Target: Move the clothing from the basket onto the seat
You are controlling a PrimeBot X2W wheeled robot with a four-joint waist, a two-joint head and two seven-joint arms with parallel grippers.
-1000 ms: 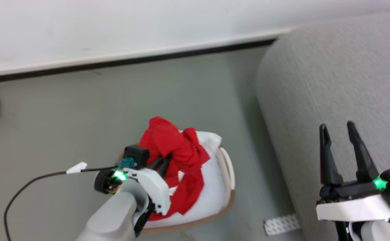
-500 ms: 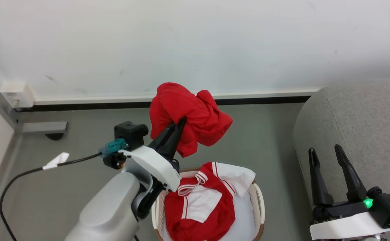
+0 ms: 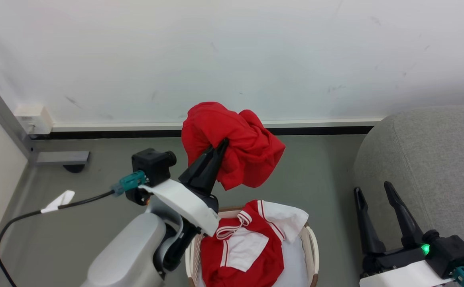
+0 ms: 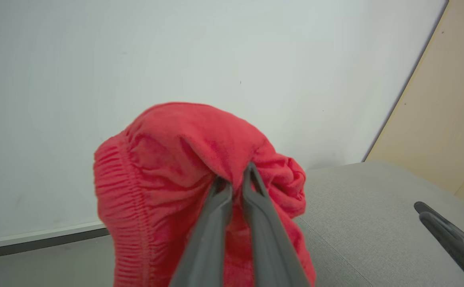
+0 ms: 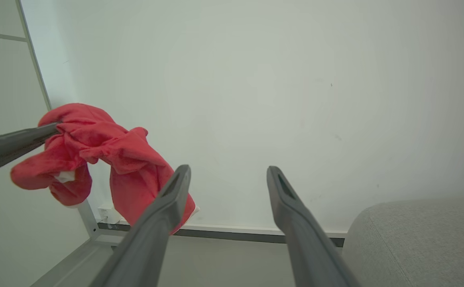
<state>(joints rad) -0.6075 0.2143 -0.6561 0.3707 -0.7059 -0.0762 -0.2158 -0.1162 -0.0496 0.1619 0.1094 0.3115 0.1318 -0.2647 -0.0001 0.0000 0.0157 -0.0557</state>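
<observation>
My left gripper (image 3: 225,142) is shut on a bunched red garment (image 3: 232,141), holding it in the air above the basket; the left wrist view shows the fingertips (image 4: 248,170) pinching the red fabric (image 4: 168,159). The same garment (image 5: 92,147) hangs at the left of the right wrist view. Below it, the white basket (image 3: 311,247) holds another red garment with white panels and striped trim (image 3: 244,247). The grey sofa (image 3: 427,159) stands to the right. My right gripper (image 3: 371,189) is open and holds nothing, in front of the sofa's edge (image 5: 415,239).
A white wall with a dark skirting strip (image 3: 315,129) runs behind the basket. A grey metal post and foot (image 3: 28,147) stand at the left by a wall socket (image 3: 32,118). A black cable (image 3: 56,207) trails from my left wrist over the grey floor.
The head camera tilted up, so the whole picture shifted. My left gripper lifted the red garment out of the basket, uncovering the red-and-white garment beneath. The right gripper stayed open.
</observation>
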